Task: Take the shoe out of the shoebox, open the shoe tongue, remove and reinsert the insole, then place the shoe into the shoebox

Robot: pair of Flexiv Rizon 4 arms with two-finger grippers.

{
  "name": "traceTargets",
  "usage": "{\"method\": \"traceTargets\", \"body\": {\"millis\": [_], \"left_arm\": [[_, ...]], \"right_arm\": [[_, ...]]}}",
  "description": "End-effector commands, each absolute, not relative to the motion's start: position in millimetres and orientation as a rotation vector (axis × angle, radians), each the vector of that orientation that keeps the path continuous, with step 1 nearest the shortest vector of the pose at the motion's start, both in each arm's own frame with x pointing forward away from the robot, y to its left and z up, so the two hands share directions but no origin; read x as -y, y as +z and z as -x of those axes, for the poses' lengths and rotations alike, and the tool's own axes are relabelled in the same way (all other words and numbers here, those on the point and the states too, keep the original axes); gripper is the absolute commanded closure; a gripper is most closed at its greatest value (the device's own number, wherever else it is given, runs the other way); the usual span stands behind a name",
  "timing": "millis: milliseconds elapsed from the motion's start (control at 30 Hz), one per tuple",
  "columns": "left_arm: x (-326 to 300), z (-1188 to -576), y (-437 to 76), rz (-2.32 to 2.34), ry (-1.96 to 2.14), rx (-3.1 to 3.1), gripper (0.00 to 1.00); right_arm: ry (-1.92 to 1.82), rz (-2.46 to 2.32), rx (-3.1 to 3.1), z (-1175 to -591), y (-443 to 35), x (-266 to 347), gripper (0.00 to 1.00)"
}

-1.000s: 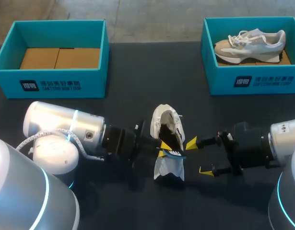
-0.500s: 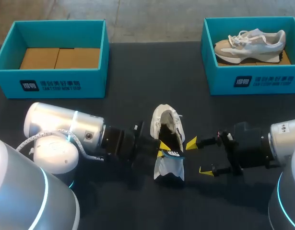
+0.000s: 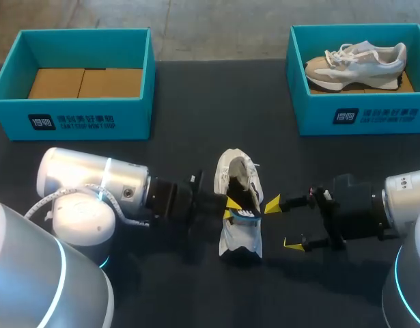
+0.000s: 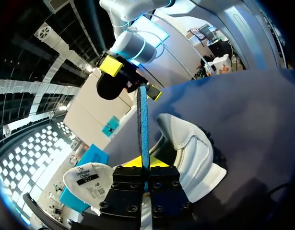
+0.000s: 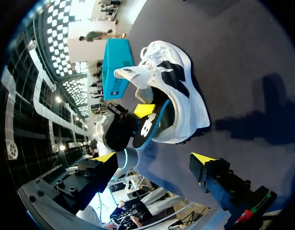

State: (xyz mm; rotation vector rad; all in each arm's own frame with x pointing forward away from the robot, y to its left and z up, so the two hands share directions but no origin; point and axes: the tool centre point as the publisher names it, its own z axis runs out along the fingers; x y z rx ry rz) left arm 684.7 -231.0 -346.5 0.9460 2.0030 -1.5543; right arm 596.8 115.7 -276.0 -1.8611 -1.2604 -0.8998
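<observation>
A white shoe (image 3: 240, 179) lies mid-table, toe toward the boxes, tongue folded open. My left gripper (image 3: 231, 209) comes in from the shoe's left side and is shut on the dark, blue-edged insole (image 3: 246, 218), which sticks out of the heel opening. In the left wrist view the insole (image 4: 143, 120) runs edge-on as a thin blue strip out of the gripper (image 4: 144, 163), with the shoe (image 4: 193, 148) beside it. My right gripper (image 3: 283, 224) stands open just right of the shoe, holding nothing. From the right wrist, the gripper (image 5: 153, 158) faces the shoe (image 5: 181, 91) and insole (image 5: 148, 128).
A teal shoebox (image 3: 138, 82) with a bare cardboard floor stands at the back left. A second teal box (image 3: 360, 116) at the back right holds another shoe (image 3: 356, 60). Dark tabletop lies between the boxes and the arms.
My left arm has edged slightly right toward the shoe, insole still in its grip. The right arm has not moved.
</observation>
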Motion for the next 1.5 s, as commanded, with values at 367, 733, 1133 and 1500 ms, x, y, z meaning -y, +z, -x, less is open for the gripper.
{"method": "traceTargets", "body": {"millis": [367,733,1133,1500], "left_arm": [[234,-686,-345,-0.951,-1.561,-2.001,0.85],[235,-676,-335,-0.966,-1.576,-1.985,0.69],[235,-663,-329,-0.983,-1.607,-1.974,1.0],[231,-662,-333,-0.971,-1.622,-1.977,1.0]], "right_arm": [[-0.9,1.865,1.261,-595,-275,-116,0.0],[-0.9,1.865,1.261,-595,-275,-116,0.0],[-0.9,1.865,1.261,-595,-275,-116,0.0],[-0.9,1.865,1.261,-595,-275,-116,0.0]]}}
